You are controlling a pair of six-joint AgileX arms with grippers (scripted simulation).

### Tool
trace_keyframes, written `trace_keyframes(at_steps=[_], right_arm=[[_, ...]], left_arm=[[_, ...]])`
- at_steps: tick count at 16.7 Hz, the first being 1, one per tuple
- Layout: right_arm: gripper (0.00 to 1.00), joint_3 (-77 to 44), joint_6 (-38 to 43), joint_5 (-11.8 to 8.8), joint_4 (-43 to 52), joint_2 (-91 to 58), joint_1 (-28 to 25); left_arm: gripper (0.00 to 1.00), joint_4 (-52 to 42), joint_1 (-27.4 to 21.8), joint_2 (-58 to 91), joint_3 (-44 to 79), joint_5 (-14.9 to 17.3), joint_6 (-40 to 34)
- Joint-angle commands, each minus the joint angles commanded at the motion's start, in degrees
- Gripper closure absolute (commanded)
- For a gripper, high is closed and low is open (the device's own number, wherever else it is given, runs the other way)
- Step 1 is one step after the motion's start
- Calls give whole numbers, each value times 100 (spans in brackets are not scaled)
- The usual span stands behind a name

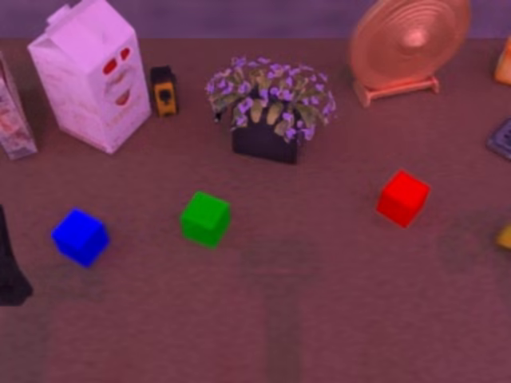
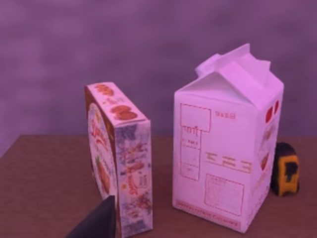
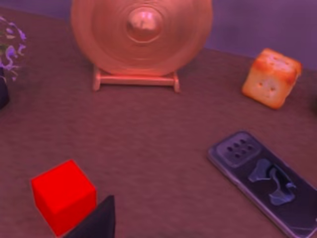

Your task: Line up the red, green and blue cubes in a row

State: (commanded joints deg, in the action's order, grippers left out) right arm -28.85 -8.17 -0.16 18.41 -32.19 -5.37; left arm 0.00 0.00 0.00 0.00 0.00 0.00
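Observation:
Three cubes lie apart across the middle of the table. The blue cube [image 1: 81, 236] is at the left, the green cube [image 1: 205, 218] is left of centre, and the red cube [image 1: 403, 197] is at the right, a little farther back. My left arm [image 1: 9, 267] shows as a dark shape at the left edge, beside the blue cube and apart from it. Only a dark tip of my left gripper [image 2: 99, 223] shows in the left wrist view. My right gripper [image 3: 96, 220] hangs away from the red cube [image 3: 63, 196]; the top view does not show it.
At the back stand a milk carton [image 1: 90, 72], a printed box [image 2: 119, 158], a small yellow-and-black object [image 1: 164, 89], a potted plant [image 1: 270, 108] and a round disc on a stand [image 1: 407, 44]. A phone [image 3: 265, 181] and a toast-like block [image 3: 271, 77] lie at the right.

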Motion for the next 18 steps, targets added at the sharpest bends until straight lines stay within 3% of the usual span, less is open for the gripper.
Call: trace_keyframes(at_steps=[10,18], right_arm=[[0,-4731,-1389,37,3201,-6223,-852],[0,-7292,-2097,37,4758,-9199,-1299]], left_arm=[[0,0,0,0,0,0,0],[0,0,0,0,0,0,0]])
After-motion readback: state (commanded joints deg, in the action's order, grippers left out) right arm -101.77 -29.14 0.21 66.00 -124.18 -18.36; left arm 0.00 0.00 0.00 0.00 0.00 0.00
